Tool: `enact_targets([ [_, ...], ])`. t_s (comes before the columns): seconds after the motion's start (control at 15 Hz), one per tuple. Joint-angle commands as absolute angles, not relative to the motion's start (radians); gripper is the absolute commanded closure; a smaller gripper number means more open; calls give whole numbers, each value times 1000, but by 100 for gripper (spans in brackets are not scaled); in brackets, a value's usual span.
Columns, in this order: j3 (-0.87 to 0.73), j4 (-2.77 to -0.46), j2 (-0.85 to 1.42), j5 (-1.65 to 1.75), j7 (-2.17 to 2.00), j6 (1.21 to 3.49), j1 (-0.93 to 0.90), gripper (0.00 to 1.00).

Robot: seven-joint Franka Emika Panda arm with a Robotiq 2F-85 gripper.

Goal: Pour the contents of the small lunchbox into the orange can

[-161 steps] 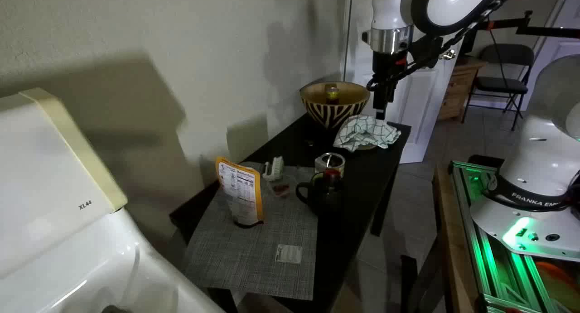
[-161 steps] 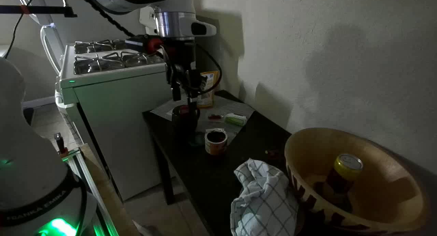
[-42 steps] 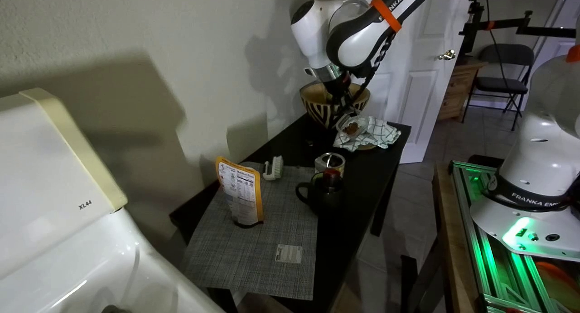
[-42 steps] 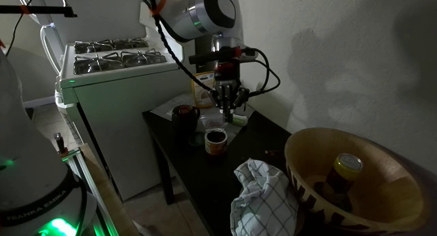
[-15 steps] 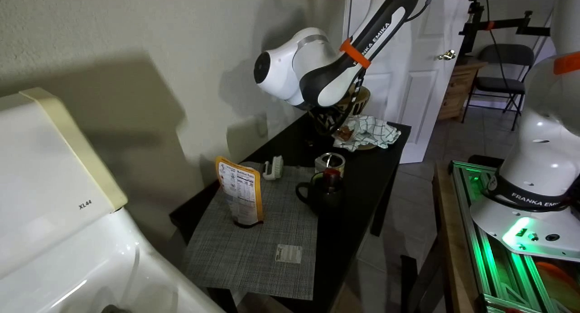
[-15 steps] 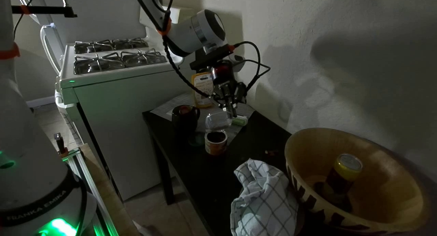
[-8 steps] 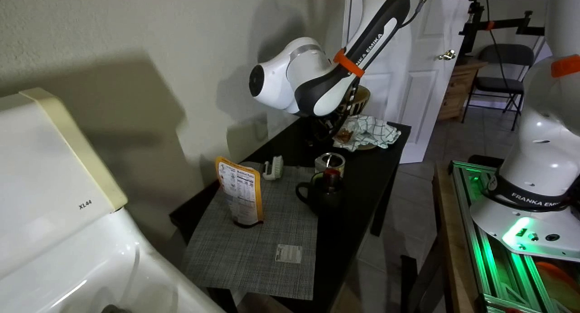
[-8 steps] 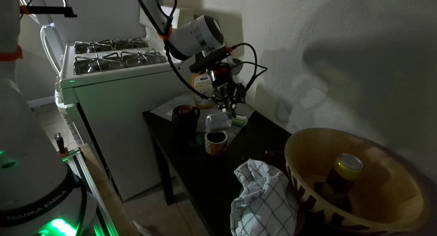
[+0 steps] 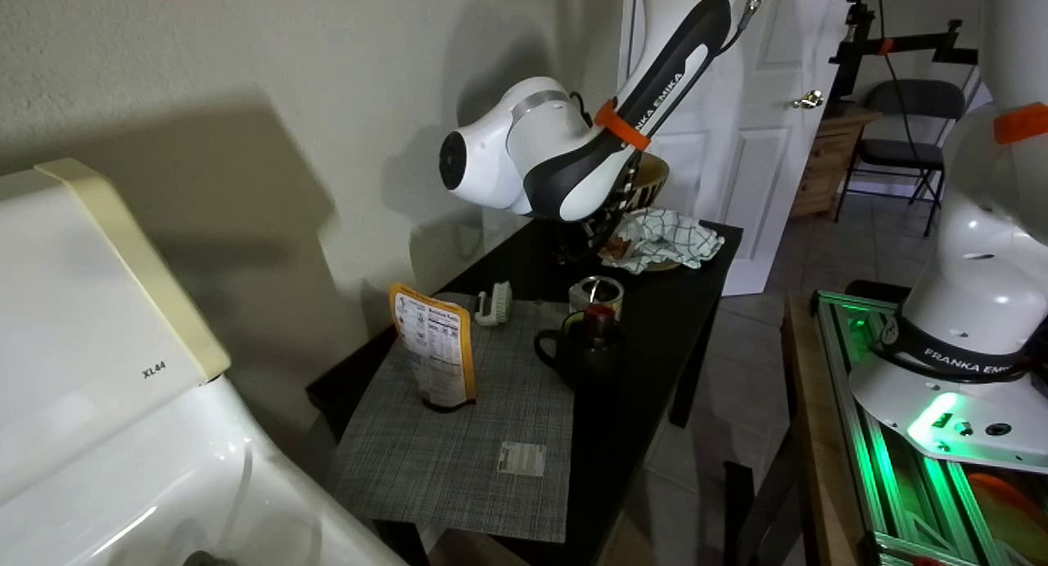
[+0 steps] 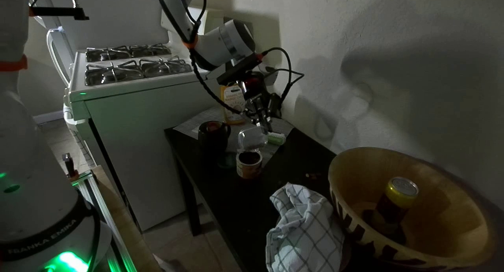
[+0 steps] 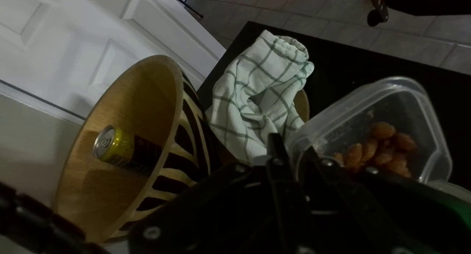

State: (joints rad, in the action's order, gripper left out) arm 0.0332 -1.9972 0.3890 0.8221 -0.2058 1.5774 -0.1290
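- Pinching one wall of the small lunchbox [image 11: 434,132], the gripper [image 11: 293,143] is closed down tight on that thin clear plastic, as the wrist view shows.
- Brownish-orange pieces [image 11: 386,147] lie bunched inside the lunchbox, seen from the wrist (the gripper covers part of the heap).
- In an exterior view, the lunchbox hangs tilted in the air, showing just behind the mouth of the orange can [image 10: 249,170]; whether the two touch, I cannot tell.
- The orange can stands upright on the dark desk [image 10: 244,209], open at the top, its inside too dark to read.
- Near it stands a dark mug [image 9: 583,359] with something red [image 9: 600,316] at its mouth (too dim to name).
- An orange-edged pouch [image 9: 435,353] stands on the gray placemat [image 9: 458,484], a pale label [image 9: 521,459] lies flat on the mat, and a green-and-white brush [image 9: 495,304] rests near the pouch.
- Further along the desk, a checkered cloth [image 10: 305,228] lies crumpled just beside the striped bowl [image 10: 449,228].
- Inside that bowl sits a yellow-topped can [image 10: 395,203] with a dark body.
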Motion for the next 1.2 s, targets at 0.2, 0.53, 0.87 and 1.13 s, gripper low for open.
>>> enact_targets([
  [0.2,44,-1956,436,866,-266,1474,-162,97],
  [0.53,50,-1938,459,882,-274,1433,-169,97],
  [0.87,54,-1912,491,903,-269,1401,-175,97],
  [1.13,56,-1884,512,914,-272,1376,-184,97],
])
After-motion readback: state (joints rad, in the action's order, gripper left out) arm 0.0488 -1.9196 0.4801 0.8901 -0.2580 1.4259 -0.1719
